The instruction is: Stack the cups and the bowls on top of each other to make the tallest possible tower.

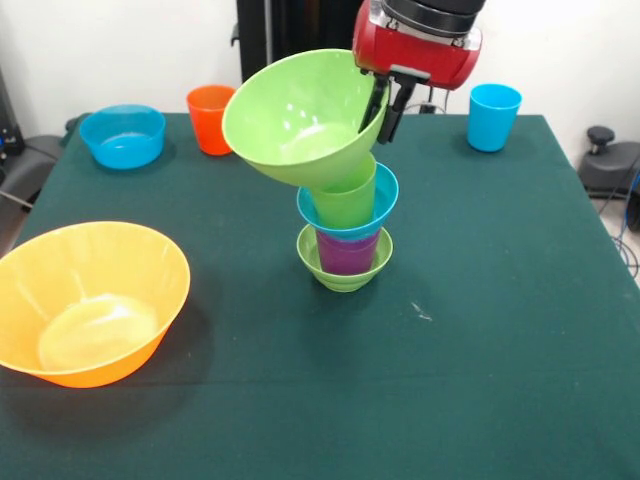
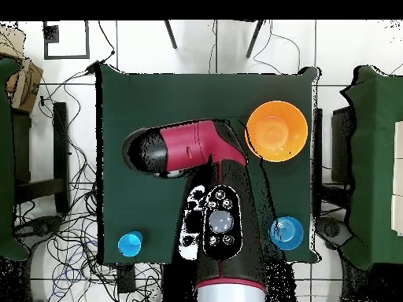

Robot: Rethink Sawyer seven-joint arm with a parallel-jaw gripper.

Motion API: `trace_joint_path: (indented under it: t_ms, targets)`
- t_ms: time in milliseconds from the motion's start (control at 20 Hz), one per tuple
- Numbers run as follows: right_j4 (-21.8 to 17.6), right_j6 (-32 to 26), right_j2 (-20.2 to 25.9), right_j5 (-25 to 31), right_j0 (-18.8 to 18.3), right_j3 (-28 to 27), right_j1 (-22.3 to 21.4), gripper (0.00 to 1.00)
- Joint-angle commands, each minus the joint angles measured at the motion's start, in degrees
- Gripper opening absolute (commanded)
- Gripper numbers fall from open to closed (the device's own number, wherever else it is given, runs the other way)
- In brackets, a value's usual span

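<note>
My gripper is shut on the right rim of the medium green bowl. The bowl tilts steeply, its opening facing the camera, and its base rests on the green cup at the top of the tower. Under that cup come the small blue bowl, the purple cup and the small green bowl, near the middle of the table. In the overhead view the arm hides the tower and the gripper.
The large orange bowl sits at the front left. The medium blue bowl and orange cup stand at the far left. A light blue cup stands at the far right.
</note>
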Motion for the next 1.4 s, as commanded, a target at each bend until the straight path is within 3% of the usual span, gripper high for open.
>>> trace_joint_path:
  t_ms: [50, 1400]
  targets:
    - [0.0, 9.9, -0.6, -4.7, 1.9, -1.2, 1.0, 0.00]
    - [3.5, 12.5, -5.5, -11.0, 6.7, 1.2, 3.7, 0.00]
